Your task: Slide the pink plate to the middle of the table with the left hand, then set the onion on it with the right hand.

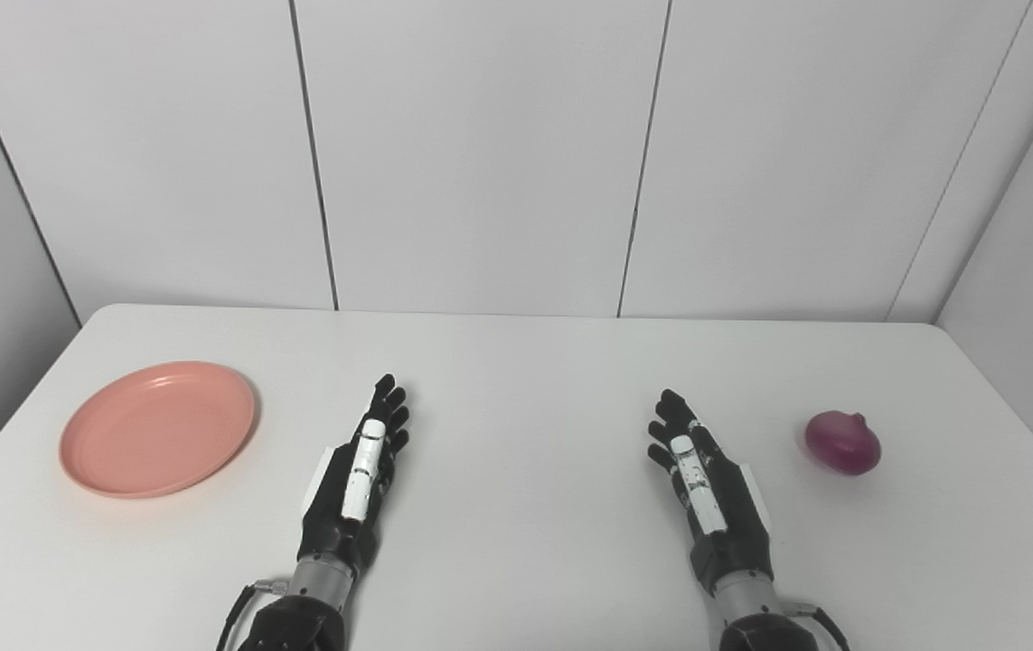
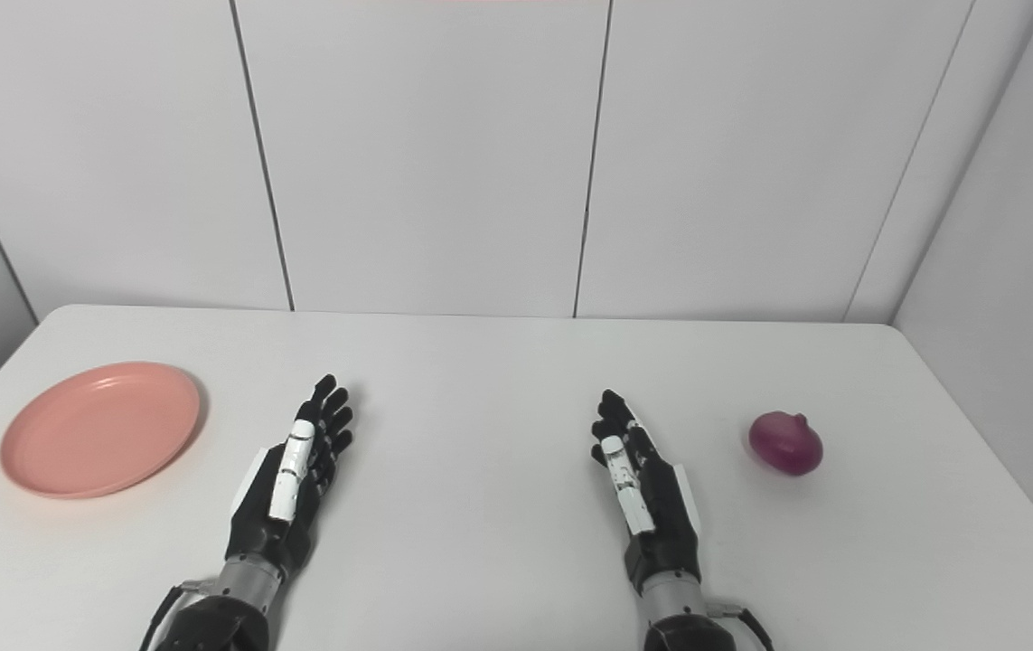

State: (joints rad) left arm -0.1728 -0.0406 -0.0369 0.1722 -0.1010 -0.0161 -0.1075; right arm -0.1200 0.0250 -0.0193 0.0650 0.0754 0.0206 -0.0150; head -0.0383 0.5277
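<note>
Near the left edge of the white counter [image 1: 516, 362] lies the pink plate [image 1: 158, 429], flat and empty, about midway between the front and back edges. Just to its right, apart from it, the left hand [image 1: 358, 479] comes in from the front edge, its fingers [image 1: 387, 407] stretched out and released, holding nothing, pointing toward the back edge. Across the bare middle of the counter the right hand [image 1: 706, 479] mirrors it, fingers [image 1: 671, 411] likewise extended and loose, empty. Farther right, near the right edge and clear of that hand, the purple onion [image 1: 842, 442] sits on the counter. Plate and onion are well apart, at opposite sides. White wall panels [image 1: 480, 154] rise behind the back edge.
</note>
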